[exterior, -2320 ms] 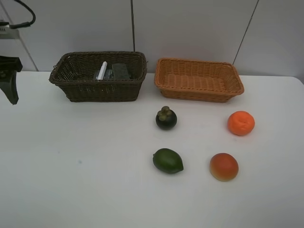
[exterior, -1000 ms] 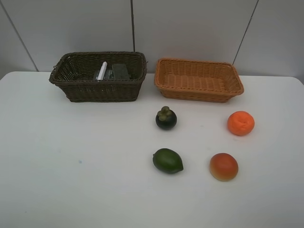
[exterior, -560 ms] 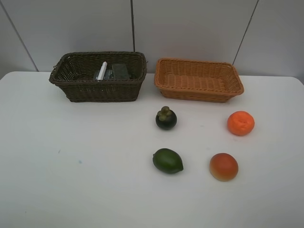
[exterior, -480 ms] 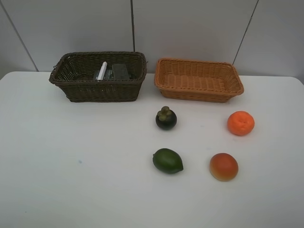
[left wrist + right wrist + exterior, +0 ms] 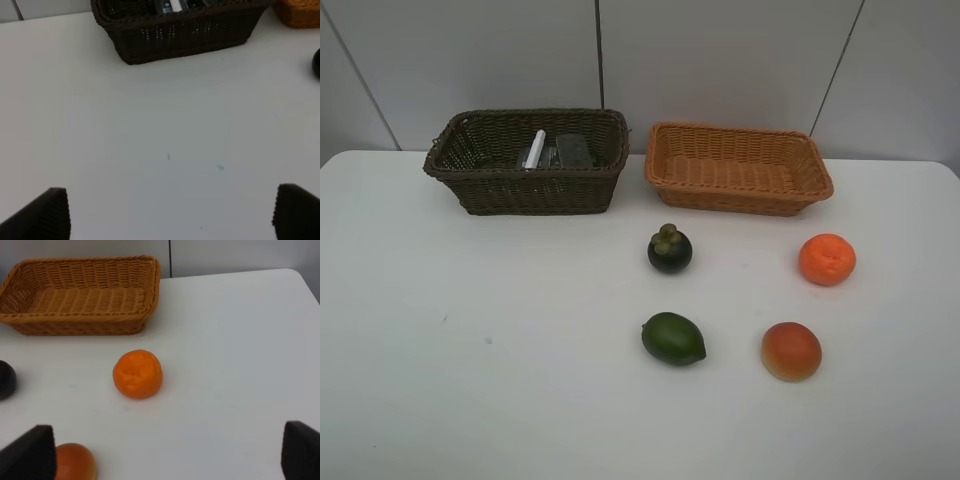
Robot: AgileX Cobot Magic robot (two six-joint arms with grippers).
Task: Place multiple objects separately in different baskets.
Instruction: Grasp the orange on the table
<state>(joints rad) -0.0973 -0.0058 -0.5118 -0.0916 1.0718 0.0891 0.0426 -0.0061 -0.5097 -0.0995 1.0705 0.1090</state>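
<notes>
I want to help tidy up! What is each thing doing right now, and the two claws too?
dark brown basket: holds a white marker and dark items.
light orange basket: empty.
mangosteen: on the table, stem up.
orange: loose on the table.
green fruit: loose on the table.
red-orange fruit: loose on the table.
left gripper: open, holding nothing.
right gripper: open, holding nothing.
</notes>
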